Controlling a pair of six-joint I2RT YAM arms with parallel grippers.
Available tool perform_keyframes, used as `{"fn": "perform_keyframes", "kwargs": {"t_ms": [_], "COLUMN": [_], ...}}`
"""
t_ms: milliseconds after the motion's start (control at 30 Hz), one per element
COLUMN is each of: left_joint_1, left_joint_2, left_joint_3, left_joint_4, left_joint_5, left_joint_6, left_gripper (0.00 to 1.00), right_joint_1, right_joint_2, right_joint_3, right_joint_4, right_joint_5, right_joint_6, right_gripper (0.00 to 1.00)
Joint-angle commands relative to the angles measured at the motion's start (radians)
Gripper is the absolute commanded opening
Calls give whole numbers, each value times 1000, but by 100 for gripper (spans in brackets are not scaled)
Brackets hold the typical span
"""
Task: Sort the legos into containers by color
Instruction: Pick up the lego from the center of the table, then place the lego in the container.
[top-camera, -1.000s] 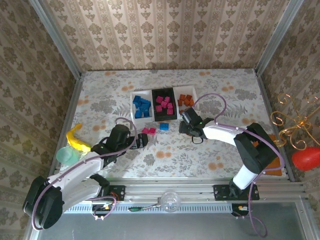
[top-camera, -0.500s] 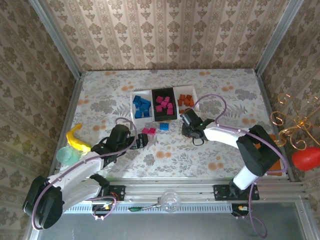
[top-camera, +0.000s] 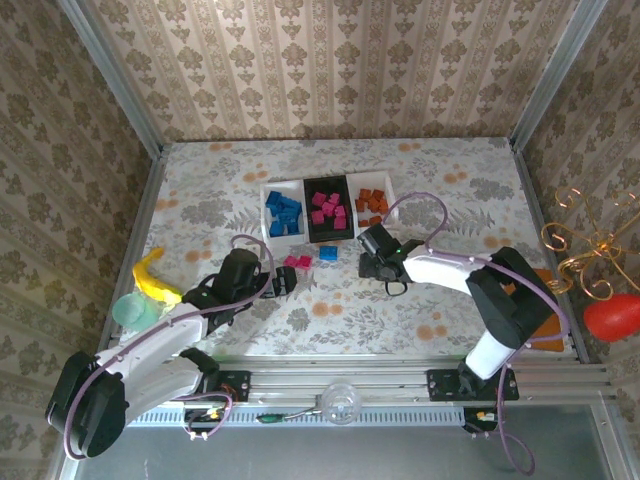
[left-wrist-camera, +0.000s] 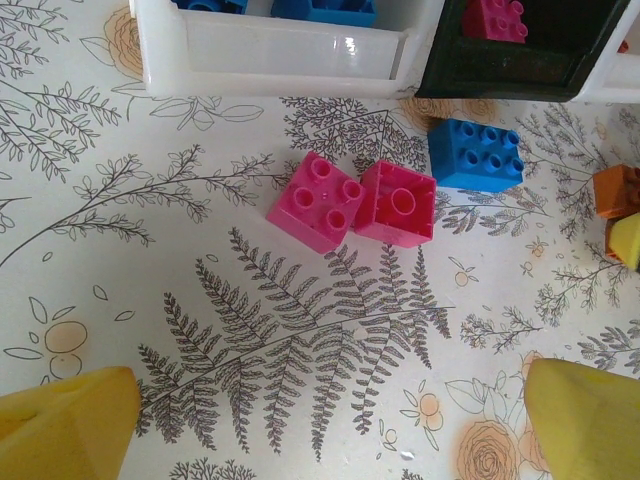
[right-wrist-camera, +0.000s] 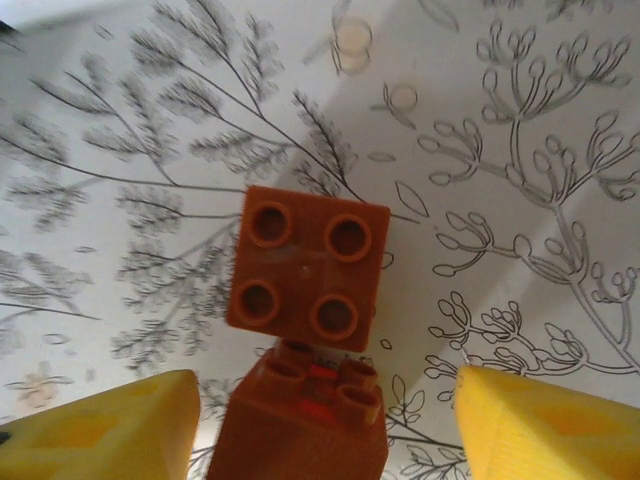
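We find the right gripper (right-wrist-camera: 322, 425) with its jaws apart, yellow fingertips (right-wrist-camera: 105, 430) on either side of an orange-brown brick (right-wrist-camera: 305, 430). One pad stands well clear of the brick and the other is close beside it, so we read no clamp on it. Whether this brick rests flat we cannot tell. Just beyond it, touching or nearly so, a second orange-brown brick (right-wrist-camera: 308, 268) lies studs-up on the flowered table (right-wrist-camera: 520, 150). The left gripper (left-wrist-camera: 325, 425) is spread wide with nothing between its jaws, over bare tablecloth. Ahead of it a pair of magenta-pink bricks (left-wrist-camera: 320, 200) sit side by side and touching, with a blue brick (left-wrist-camera: 475, 153) just beside them, all three on the table short of the tray walls. Further out, the left white tray (left-wrist-camera: 290, 62) holds a heap of blue bricks, the black middle tray (left-wrist-camera: 520, 72) holds pink ones, and the right white tray (top-camera: 376, 181) holds orange-brown ones. As far as the top view resolves, no colour sits in the wrong tray. Our judgement is that the bulk of the sort is done. Five loose bricks are left that we can see: two orange-brown, two pink and one blue, all lying near the front of the trays. The orange-brown pair lies under the right arm, nearest its own tray. The pink pair and the blue brick lie within the left arm's reach, each a short carry from its matching tray.
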Motion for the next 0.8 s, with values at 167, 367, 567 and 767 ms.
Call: {"fn": "perform_keyframes", "kwargs": {"t_ms": [167,367,567,767], "left_joint_1": [6,6,6,6], "left_joint_2": [-18,-22,-25,-50], "left_joint_3": [-18,-9,-7,-8], "left_joint_4": [2,-3,-5,-28], "left_joint_5": [3,4,2,-3], "left_joint_6": [-11,-5,-9,-11], "left_gripper": [100,100,100,100], "right_joint_1": [8,1,-91,-161], "right_joint_2": [-27,-184,-85,203], "right_joint_3": [12,70,235,523], "right_joint_4": [13,11,32,-16], "right_joint_5": [-16,-22,-16,-31], "right_joint_6": [-32,-105,-138,-221], "right_gripper": [44,38,38,39]}}
